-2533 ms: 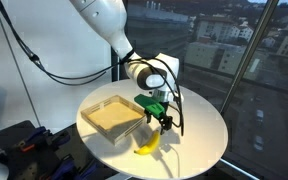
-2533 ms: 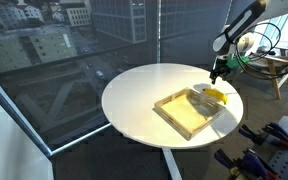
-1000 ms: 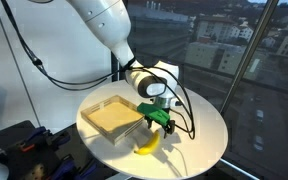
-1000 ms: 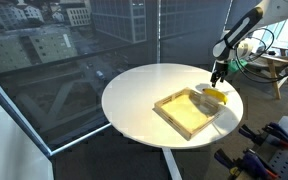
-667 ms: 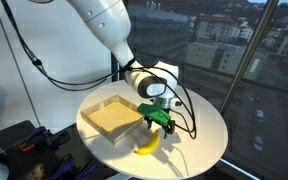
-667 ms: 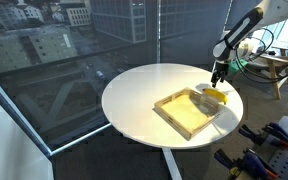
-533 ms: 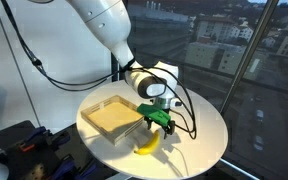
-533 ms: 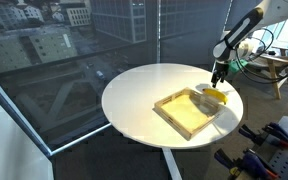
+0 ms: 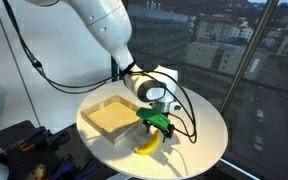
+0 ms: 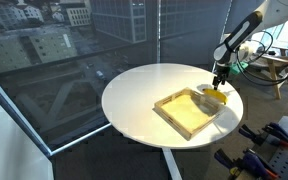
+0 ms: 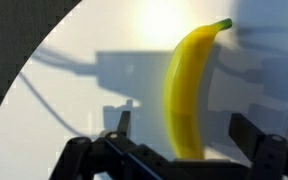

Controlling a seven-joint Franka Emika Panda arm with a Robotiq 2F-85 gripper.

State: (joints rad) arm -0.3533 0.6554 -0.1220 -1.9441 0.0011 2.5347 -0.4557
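Observation:
A yellow banana (image 11: pixel 192 90) lies on the round white table (image 9: pixel 199 130), beside the shallow wooden tray (image 9: pixel 112 116). In the wrist view it runs lengthwise between my two dark fingers, green stem end at the far side. My gripper (image 11: pixel 184 130) is open, its jaws wide on either side of the banana and apart from it. In both exterior views my gripper (image 9: pixel 154 126) hangs low just above the banana (image 9: pixel 148 145), next to the tray's corner. From the opposite side, the gripper (image 10: pixel 220 88) covers little of the banana (image 10: pixel 217 95).
The wooden tray (image 10: pixel 190 112) sits near the table's edge. Black cables (image 9: pixel 179 110) loop off the wrist. Tall windows ring the table (image 10: pixel 134 95), and a bench with tools (image 9: pixel 19 150) stands beside it.
My gripper has come down closer to the banana and the table. The jaws stay wide. The banana and tray have not moved.

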